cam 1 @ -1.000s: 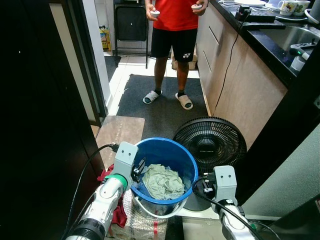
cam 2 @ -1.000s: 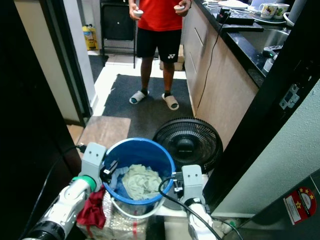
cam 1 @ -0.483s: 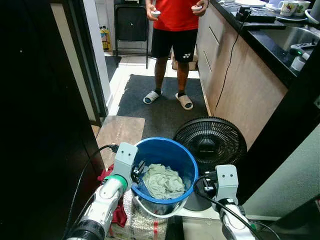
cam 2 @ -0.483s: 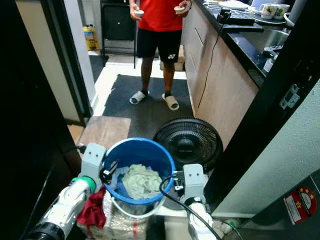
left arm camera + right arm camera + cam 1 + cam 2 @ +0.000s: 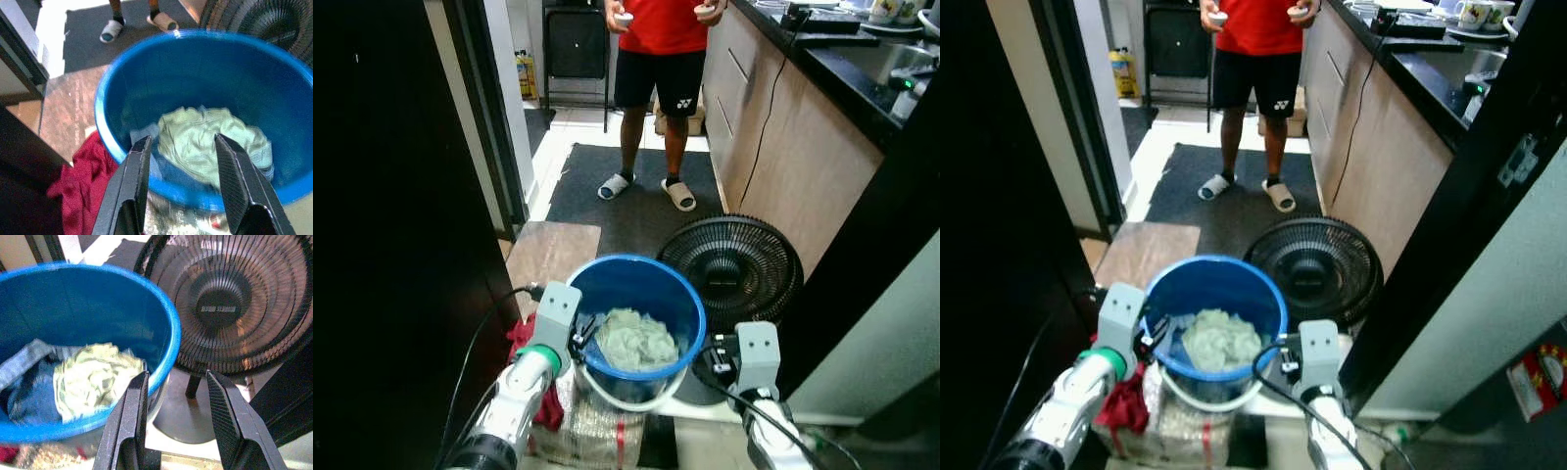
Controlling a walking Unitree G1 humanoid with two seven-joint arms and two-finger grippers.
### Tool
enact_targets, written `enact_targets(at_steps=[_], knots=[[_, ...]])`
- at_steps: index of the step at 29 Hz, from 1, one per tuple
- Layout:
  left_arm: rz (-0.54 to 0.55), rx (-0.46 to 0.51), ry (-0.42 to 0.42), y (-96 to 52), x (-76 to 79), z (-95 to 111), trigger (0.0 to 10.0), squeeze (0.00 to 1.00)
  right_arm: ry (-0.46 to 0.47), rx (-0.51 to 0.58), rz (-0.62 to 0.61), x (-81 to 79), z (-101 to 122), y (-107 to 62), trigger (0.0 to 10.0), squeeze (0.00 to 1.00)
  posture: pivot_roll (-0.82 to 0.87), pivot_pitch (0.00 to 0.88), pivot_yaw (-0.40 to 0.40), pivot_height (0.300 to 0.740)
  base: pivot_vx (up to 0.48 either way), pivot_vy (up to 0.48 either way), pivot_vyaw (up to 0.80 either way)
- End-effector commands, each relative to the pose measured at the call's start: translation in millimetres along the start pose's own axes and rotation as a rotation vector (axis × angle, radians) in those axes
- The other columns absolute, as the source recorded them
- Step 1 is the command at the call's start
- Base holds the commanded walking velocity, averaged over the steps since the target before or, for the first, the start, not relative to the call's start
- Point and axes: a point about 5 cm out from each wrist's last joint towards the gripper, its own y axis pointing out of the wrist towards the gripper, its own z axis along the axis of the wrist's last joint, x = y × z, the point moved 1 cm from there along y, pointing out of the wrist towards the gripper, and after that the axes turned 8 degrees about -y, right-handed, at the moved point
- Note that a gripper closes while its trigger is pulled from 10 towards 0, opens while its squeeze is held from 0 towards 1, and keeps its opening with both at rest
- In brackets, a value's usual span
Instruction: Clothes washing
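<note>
My left jaws (image 5: 181, 183) are spread, straddling the near-left rim of the blue bucket (image 5: 683, 304); the right jaws (image 5: 176, 423) are spread too, just outside the rim on the fan side. Nothing gripped yet. The pale green cloth (image 5: 636, 338) sits bunched inside on top of something denim-blue, w/ a red cloth (image 5: 1122, 406) hanging outside beside my left arm. The bucket rests on a foil-wrapped bundle (image 5: 592, 431).

To lift well, I reckon: close both sides on the rim evenly, opp. each other, keep it level so the wash doesn't tip.

Beyond: a black fan (image 5: 732, 269), then a dark mat (image 5: 626, 201) w/ a person (image 5: 664, 59) standing on it, and the counter (image 5: 847, 69) at right.
</note>
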Motion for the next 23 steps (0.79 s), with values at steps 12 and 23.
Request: enact_targets(at_steps=[12,23], knots=[[0.01,-0.05,0.014,-5.2,-4.3,-12.0,10.0,0.0,-0.006,-0.016,0.033,-4.0,-3.7,-3.3,10.0,0.0,-0.01,0.018,0.061,0.575,0.0,0.0,0.0],[0.009,-0.057,0.018,-6.1,-5.5,-13.4,10.0,0.0,-0.017,0.012,0.045,2.5,3.4,-0.7,10.0,0.0,-0.01,0.019,0.063,0.535,0.0,0.0,0.0]])
